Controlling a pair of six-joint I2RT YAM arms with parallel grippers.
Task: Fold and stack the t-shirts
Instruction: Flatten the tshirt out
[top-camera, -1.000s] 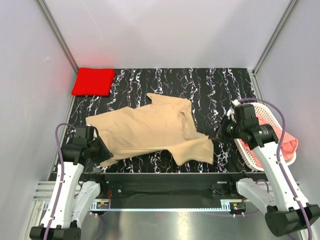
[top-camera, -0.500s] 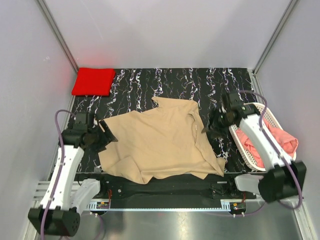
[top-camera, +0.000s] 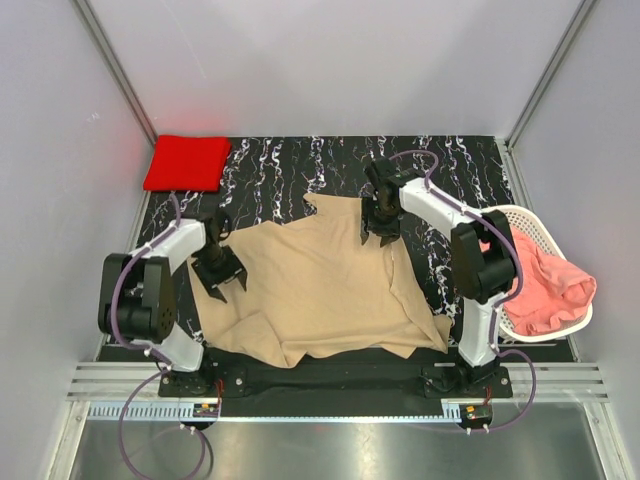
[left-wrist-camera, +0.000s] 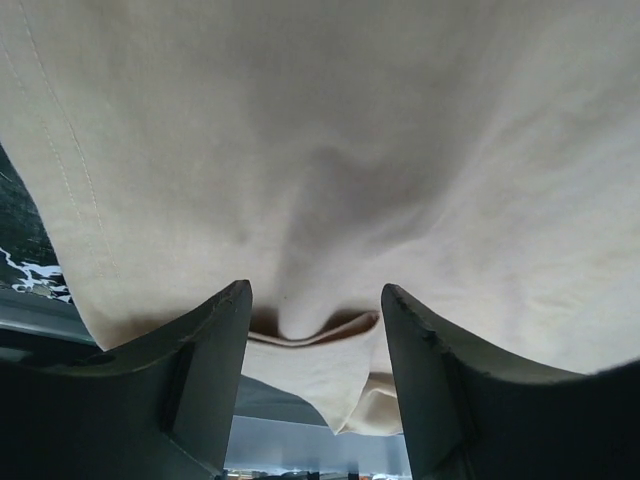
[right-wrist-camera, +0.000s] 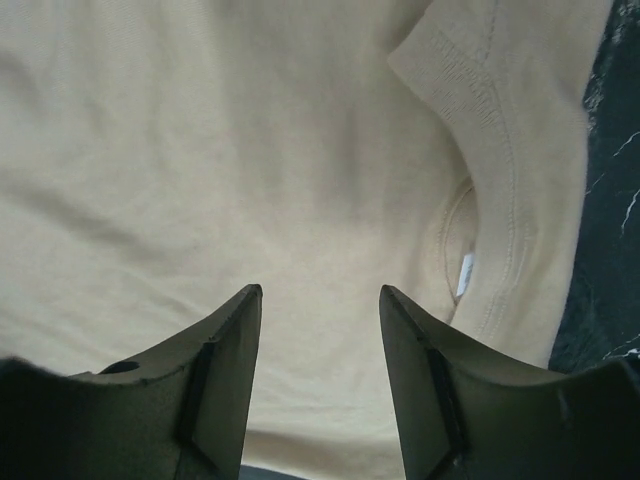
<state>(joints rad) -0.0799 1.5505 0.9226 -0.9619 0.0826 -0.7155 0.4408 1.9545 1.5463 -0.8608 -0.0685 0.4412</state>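
A tan t-shirt lies spread over the black marbled table, its lower hem rumpled at the near edge. My left gripper is at the shirt's left edge. In the left wrist view it stands open, with a small fold of the tan cloth between the jaws, not pinched. My right gripper hovers open over the shirt's top right. The right wrist view shows it over flat cloth, next to the collar. A folded red t-shirt lies at the back left. A pink t-shirt fills the basket.
The white lattice basket stands at the table's right edge, close to the right arm. Grey walls enclose the table on three sides. Bare marbled tabletop shows between the red shirt and the tan one.
Both grippers opened and released the tan shirt, which now lies spread out flatter. The left gripper moved onto its left edge; the right gripper swung left to the collar.
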